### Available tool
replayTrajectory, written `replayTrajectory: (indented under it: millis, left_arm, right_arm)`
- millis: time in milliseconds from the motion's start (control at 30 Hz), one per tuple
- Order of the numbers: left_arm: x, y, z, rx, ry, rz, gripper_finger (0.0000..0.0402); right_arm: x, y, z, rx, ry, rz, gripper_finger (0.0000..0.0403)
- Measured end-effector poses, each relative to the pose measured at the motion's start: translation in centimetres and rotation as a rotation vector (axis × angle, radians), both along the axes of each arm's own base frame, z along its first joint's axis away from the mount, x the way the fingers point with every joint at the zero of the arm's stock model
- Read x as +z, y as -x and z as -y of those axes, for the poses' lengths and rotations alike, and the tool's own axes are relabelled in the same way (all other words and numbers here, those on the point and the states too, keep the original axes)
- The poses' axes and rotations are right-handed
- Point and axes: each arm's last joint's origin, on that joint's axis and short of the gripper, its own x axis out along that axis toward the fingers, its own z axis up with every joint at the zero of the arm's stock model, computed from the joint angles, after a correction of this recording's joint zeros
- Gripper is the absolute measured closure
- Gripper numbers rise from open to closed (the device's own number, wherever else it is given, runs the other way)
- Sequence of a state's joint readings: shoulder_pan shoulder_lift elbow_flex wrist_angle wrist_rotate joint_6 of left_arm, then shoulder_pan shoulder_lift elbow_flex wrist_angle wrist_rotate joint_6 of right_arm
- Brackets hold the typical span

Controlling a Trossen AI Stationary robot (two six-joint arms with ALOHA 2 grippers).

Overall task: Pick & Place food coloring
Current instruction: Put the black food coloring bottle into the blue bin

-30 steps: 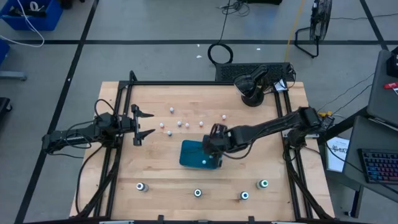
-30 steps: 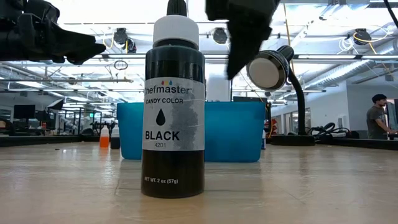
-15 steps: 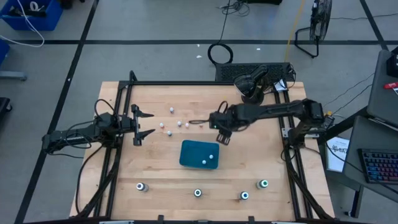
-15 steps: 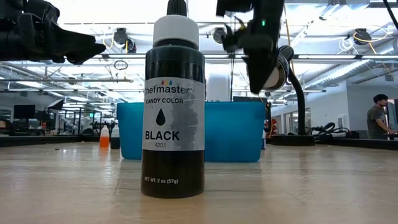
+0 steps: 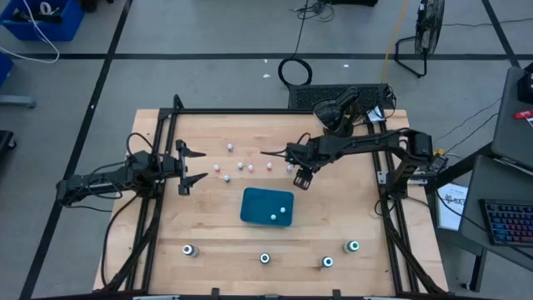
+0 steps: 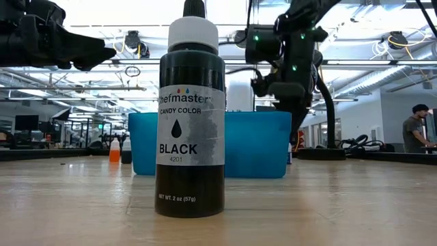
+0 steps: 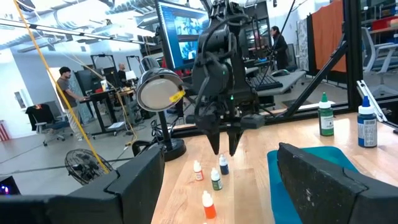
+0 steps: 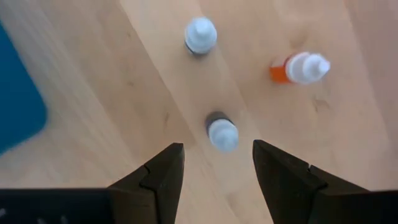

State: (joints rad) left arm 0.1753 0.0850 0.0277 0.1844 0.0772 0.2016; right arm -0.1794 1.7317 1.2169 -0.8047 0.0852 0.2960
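Observation:
Several tiny food coloring bottles (image 5: 240,166) stand in a loose row on the far half of the wooden table. Two more lie in the teal tray (image 5: 254,204). Four bigger dark bottles stand along the near edge, one black-labelled bottle (image 6: 191,116) right before the low camera. My right gripper (image 5: 301,176) is open and points down just above the right end of the row. In its wrist view (image 8: 217,168) a white-capped bottle (image 8: 222,134) stands just ahead of the gap between the fingers, untouched. My left gripper (image 5: 190,167) waits open at the table's left side.
Near the white-capped bottle stand another white-capped one (image 8: 200,35) and an orange one (image 8: 298,68). The tray's corner (image 8: 18,106) lies close beside them. A desk lamp base (image 5: 337,125) sits at the far right. Bare wood lies between the tray and the near-edge bottles.
My right gripper has moved from over the tray toward the far edge and slightly right, then come down over the right end of the bottle row. A second small bottle now shows in the tray where the gripper had been.

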Motion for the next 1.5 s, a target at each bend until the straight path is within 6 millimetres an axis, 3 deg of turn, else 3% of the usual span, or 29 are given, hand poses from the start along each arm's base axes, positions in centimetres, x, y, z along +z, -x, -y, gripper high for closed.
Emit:
replayTrajectory:
  millis: [267,700,1100,1300,1500]
  left_arm:
    - [0.0,0.0,0.0,0.000,0.000,0.000,0.0096]
    - [0.0,0.0,0.0,0.000,0.000,0.000,0.0096]
    - [0.0,0.0,0.0,0.000,0.000,0.000,0.0096]
    - [0.0,0.0,0.0,0.000,0.000,0.000,0.0096]
    - [0.0,0.0,0.0,0.000,0.000,0.000,0.0096]
  right_arm:
    - [-2.6,0.4,0.4,-0.001,-0.044,0.093,0.0220]
    - [-4.3,1.3,0.6,0.000,-0.037,0.103,0.0220]
    - [-4.4,1.2,0.7,0.001,-0.031,0.127,0.0223]
    - [-4.4,1.2,0.7,0.002,-0.025,0.126,0.0262]
    - [-4.3,1.1,0.7,0.030,0.007,0.135,0.0345]
